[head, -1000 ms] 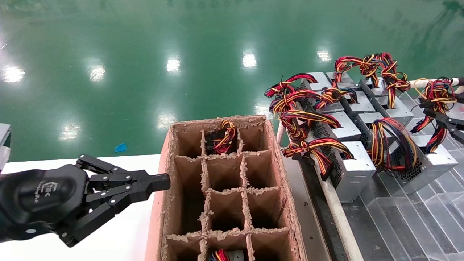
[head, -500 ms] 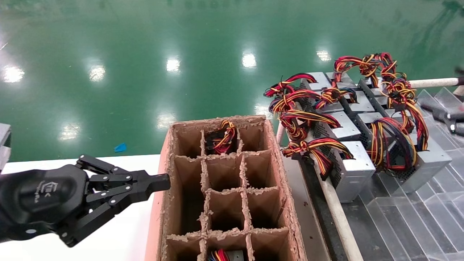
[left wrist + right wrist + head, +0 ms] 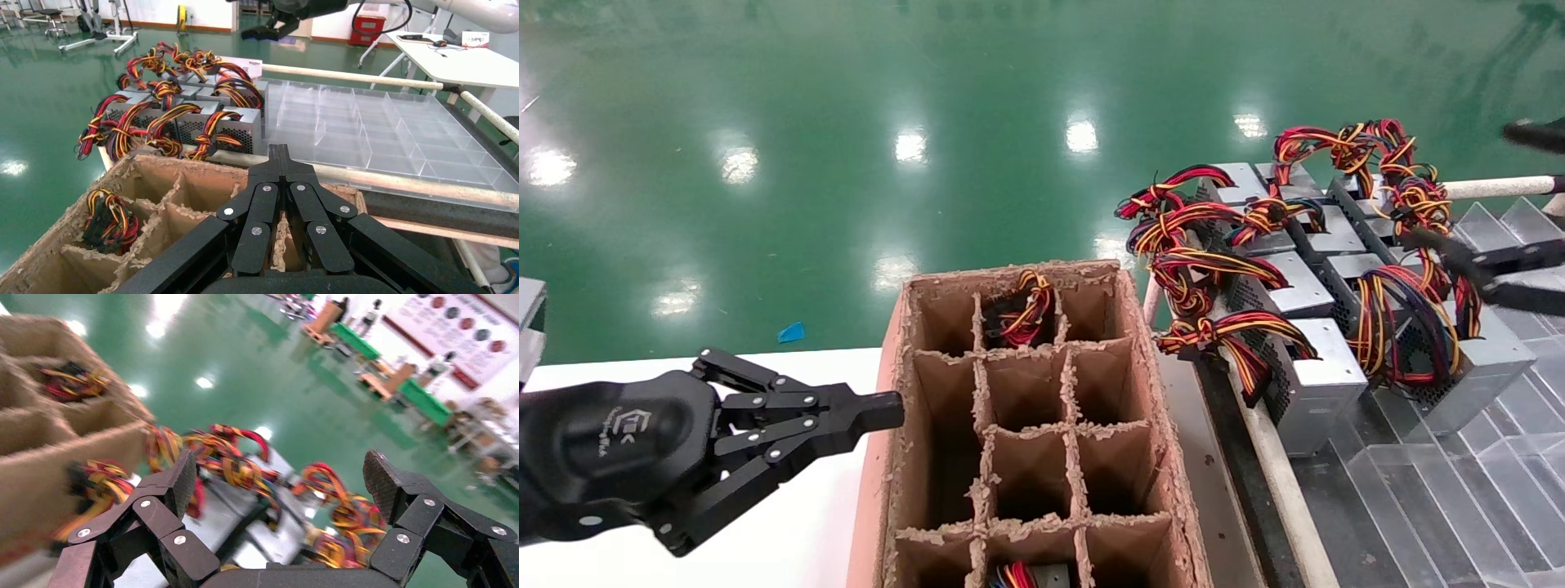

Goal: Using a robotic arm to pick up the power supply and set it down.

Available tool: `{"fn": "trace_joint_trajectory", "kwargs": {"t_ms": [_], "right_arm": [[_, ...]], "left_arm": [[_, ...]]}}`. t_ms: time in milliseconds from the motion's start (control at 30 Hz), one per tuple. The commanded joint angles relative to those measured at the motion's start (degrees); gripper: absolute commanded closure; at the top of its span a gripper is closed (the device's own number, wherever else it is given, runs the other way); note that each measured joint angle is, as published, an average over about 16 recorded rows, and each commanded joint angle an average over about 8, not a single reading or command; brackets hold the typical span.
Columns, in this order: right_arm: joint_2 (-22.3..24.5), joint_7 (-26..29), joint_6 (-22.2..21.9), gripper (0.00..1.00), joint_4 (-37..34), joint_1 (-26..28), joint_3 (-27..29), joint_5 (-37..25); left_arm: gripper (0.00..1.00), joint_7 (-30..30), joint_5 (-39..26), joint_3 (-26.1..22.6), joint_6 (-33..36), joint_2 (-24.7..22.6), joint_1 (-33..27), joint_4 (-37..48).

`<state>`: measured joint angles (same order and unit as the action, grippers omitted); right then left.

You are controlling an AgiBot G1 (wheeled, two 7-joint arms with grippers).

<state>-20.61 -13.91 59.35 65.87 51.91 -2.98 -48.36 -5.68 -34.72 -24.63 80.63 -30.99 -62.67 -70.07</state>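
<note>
A green glossy floor fills the background. In front of it stands a tall cardboard crate, split by dividers into cells; one far cell holds a coil of wires, and another wire bundle shows in a near cell at the lower edge. To the crate's right, a clear plastic tray with ribbed compartments sits beside a pale rail.

On the tray's far end a cluster of power supplies stands packed together — silver-grey metal boxes with perforated faces, each trailing red, yellow, black and orange wires. The power supply at the near right corner of the cluster rests on the tray, its cable loops draped over it.

The right gripper hovers above that cluster at the right edge of the head view, blurred there; its wrist view shows the fingers spread wide with nothing between them.

The left gripper rests over the white table, fingertips pressed together — just beside the crate's left wall, holding nothing.
</note>
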Motion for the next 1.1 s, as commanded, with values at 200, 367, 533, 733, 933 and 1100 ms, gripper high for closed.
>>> {"fn": "trace_joint_trajectory", "kwargs": {"t_ms": [200,367,533,733,933,1100], "right_arm": [[-2.06,3.53,3.77,0.00,1.10,1.38,-1.87,0.93],[-3.54,6.05,6.46,0.00,1.89,2.37,-3.20,1.60],[-5.02,8.60,9.18,0.00,2.69,3.37,-4.55,2.27],[-6.80,11.64,12.43,0.00,3.64,4.56,-6.15,3.07],[-8.56,14.64,15.64,0.00,4.57,5.73,-7.74,3.86],[-10.00,17.11,18.27,0.00,5.34,6.70,-9.05,4.51]], "left_arm": [[0.31,0.00,0.00,0.00,0.00,0.00,0.00,0.00],[0.00,0.00,0.00,0.00,0.00,0.00,0.00,0.00],[0.00,0.00,0.00,0.00,0.00,0.00,0.00,0.00],[0.00,0.00,0.00,0.00,0.00,0.00,0.00,0.00],[0.00,0.00,0.00,0.00,0.00,0.00,0.00,0.00],[0.00,0.00,0.00,0.00,0.00,0.00,0.00,0.00]]}}
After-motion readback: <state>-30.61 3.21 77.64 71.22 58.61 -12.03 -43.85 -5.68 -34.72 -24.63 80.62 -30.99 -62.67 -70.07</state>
